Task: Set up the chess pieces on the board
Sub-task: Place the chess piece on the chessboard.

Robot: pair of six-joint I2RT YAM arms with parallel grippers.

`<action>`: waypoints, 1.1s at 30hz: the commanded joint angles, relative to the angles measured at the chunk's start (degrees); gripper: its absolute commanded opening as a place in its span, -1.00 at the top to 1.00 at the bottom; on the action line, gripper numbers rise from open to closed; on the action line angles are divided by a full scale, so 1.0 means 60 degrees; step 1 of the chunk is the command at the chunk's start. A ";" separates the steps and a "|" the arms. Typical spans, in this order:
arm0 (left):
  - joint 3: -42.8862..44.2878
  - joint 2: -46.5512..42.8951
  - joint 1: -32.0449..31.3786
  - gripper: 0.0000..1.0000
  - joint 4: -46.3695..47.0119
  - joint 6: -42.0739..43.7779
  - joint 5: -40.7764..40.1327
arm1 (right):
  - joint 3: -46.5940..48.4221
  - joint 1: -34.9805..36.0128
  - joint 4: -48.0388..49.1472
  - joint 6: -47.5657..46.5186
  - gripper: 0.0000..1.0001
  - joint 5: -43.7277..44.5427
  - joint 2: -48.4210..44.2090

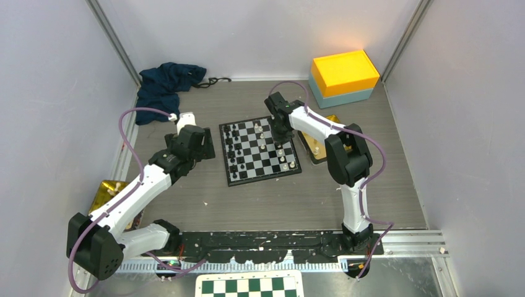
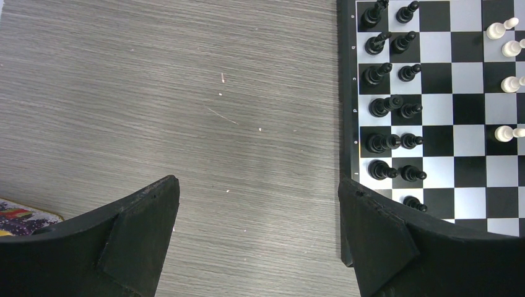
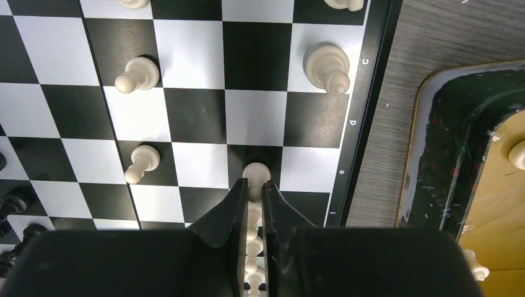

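Board [image 1: 257, 154] at middle of worktop [image 1: 278, 204]. Black pieces [image 2: 390, 108] in two files along board's left edge; cream-white pieces [image 3: 139, 74] scattered over right half. Right jaws pinching one cream-white piece [image 3: 255, 173] over dark square near right border. Left jaws spread, above bare worktop just left of board.

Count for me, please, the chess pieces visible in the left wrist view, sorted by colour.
Black chess pieces: 13
White chess pieces: 4
Total: 17
One finger of the left gripper covers a corner of the board, and the frame edge cuts the board off, so more pieces may be hidden.
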 commanded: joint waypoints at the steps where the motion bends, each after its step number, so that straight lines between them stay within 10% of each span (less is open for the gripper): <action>1: -0.0003 -0.0122 0.0044 -0.99 0.0245 -0.0005 -0.0014 | 0.0239 0.0039 0.0110 -0.0054 0.85 -0.0117 -0.0245; 33: -0.0064 -0.0152 0.0051 -0.99 0.0259 -0.0042 0.0037 | 0.0117 0.0070 0.0106 -0.0006 0.42 -0.0103 -0.0338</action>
